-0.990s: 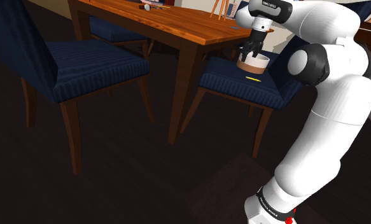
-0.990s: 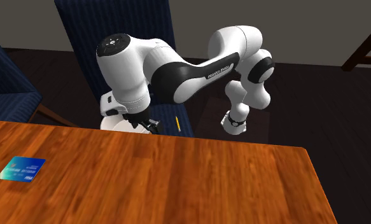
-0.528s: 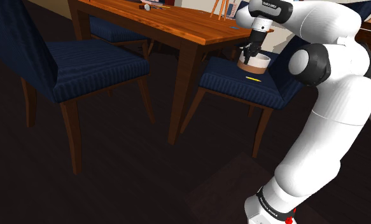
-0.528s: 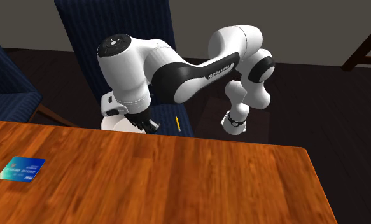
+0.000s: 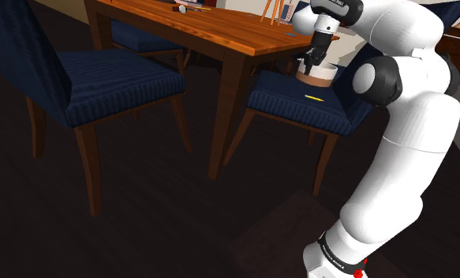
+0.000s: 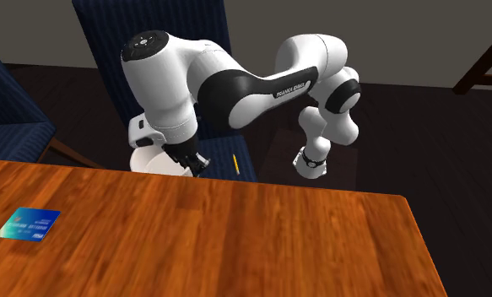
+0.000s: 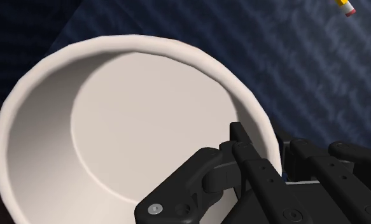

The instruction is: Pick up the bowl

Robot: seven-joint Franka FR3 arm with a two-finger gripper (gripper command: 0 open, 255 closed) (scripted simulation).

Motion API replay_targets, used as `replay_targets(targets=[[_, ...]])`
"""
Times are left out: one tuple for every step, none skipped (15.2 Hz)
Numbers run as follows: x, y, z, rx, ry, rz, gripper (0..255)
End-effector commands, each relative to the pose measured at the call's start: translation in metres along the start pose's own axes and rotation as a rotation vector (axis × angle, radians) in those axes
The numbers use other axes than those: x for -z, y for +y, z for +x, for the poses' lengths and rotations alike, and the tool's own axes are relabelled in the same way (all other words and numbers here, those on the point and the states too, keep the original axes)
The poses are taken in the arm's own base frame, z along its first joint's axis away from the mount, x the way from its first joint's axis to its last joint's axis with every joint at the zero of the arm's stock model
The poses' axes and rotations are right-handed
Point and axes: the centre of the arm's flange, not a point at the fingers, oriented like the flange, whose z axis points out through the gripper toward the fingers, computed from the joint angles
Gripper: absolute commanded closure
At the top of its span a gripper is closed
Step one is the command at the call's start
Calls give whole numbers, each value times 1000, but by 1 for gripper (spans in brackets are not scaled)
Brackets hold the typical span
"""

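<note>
A white bowl (image 7: pixel 133 127) with a brown lower band (image 5: pixel 316 74) hangs just above the blue chair seat (image 5: pixel 299 101), beside the wooden table's edge. My black gripper (image 5: pixel 312 57) comes down onto it from above and is shut on its rim. In the wrist view the gripper (image 7: pixel 276 162) has one finger (image 7: pixel 241 159) inside the bowl and the other outside, with the wall clasped between them. In the second exterior view the bowl (image 6: pixel 154 160) shows behind the table edge, next to the gripper (image 6: pixel 193 163).
A short yellow pencil (image 5: pixel 314 98) lies on the same seat, close to the bowl. The wooden table (image 5: pixel 196 28) overhangs right beside the gripper, with a blue card (image 6: pixel 29 224) on it. Another blue chair (image 5: pixel 102 79) stands at the shoulder view's left.
The fingers went from open around the bowl's rim to shut on it. Hand and bowl have since risen a little off the seat.
</note>
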Motion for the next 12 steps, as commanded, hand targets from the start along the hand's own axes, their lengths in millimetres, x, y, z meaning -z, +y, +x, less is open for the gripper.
replay_targets(targets=[[10,0,-1,0,0,0,255],[15,0,-1,0,0,0,255],[21,0,-1,0,0,0,255],[26,0,-1,0,0,0,255],[31,0,-1,0,0,0,255],[36,1,-1,0,0,0,255],[42,1,-2,0,0,0,255],[47,1,-2,0,0,0,255],[52,1,-2,0,0,0,255],[57,1,-2,0,0,0,255],[58,1,-2,0,0,0,255],[58,1,-2,0,0,0,255]])
